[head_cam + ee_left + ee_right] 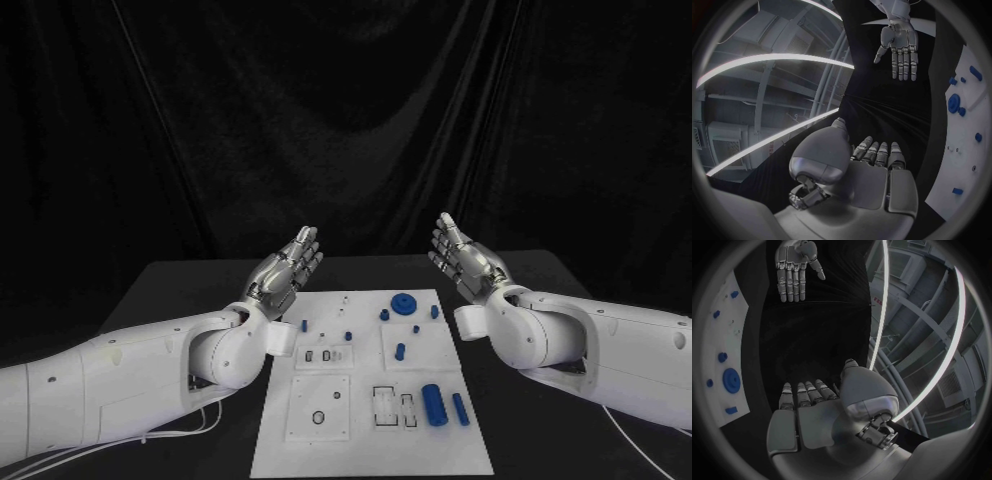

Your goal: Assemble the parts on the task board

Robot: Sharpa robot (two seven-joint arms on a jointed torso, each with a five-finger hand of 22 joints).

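- The task board [372, 440] lies flat in the middle of the black surface [173, 290], its long side running away from the robot, between the two arms.
- The left hand [284, 270] is raised above the surface just beside the board's far left corner, fingers straight and close together, holding nothing; the palm faces inward toward the other hand.
- The right hand [464, 257] mirrors it on the other side of the board's far end, also flat and extended, with nothing in it (the two palms face each other, well apart).
- From the left wrist view, the right hand [900, 47] hangs in the air with its fingers stretched out side by side and the thumb held off to one side.
- On the board, a large blue gear [405, 302] sits near the far edge, with small blue pegs [400, 351] scattered around and below it.
- Nearer the robot, two blue cylinders [436, 404] lie side by side by the board's right edge, next to some pale rectangular recesses.
- Neither hand touches the board or any part.
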